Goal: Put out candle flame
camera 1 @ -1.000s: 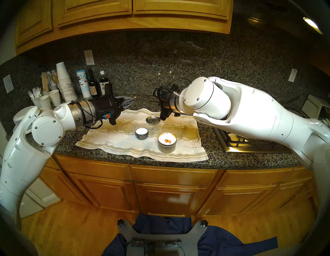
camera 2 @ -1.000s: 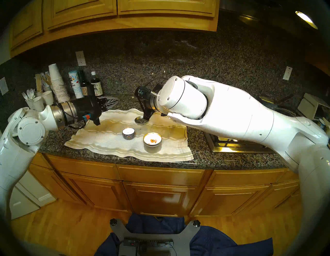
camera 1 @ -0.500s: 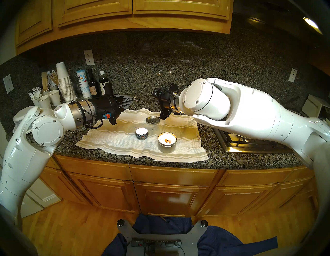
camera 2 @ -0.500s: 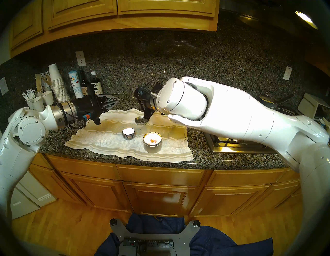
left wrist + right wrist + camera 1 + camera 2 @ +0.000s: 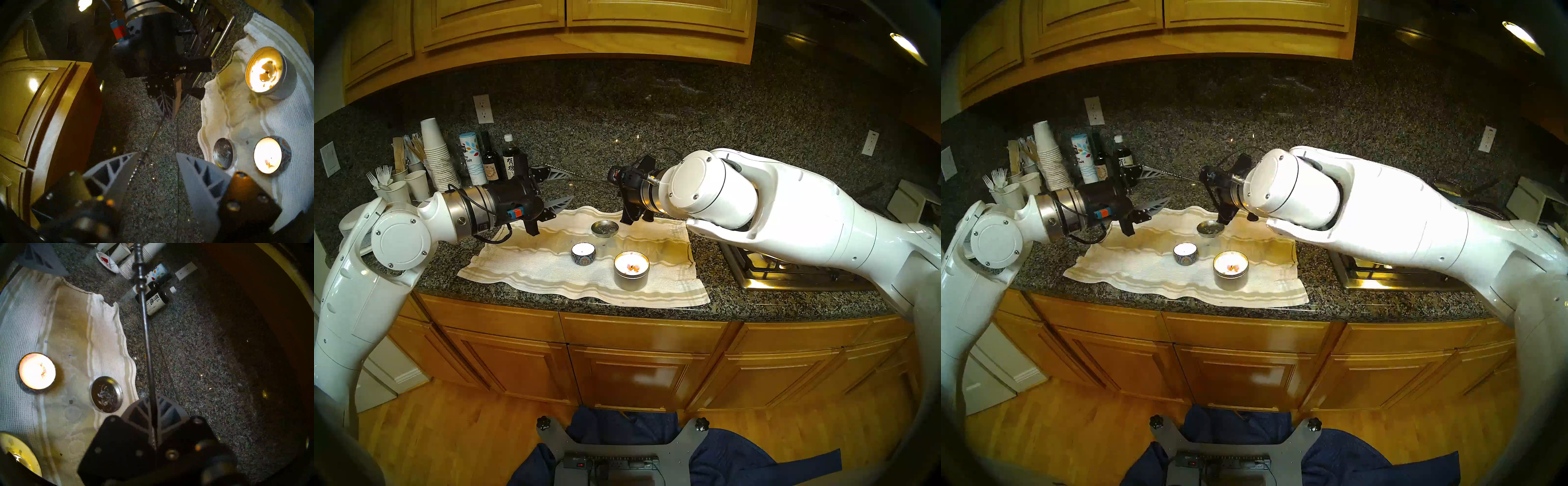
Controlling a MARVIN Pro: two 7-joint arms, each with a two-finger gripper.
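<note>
One bottle, kanji label "有機"

We see the left gripper has spread its fingers off the metal rod, which the right gripper has taken.

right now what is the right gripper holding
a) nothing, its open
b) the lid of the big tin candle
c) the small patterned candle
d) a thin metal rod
d: in the right wrist view the right gripper is shut on a thin metal rod that runs out over the counter toward the open left gripper.
</note>
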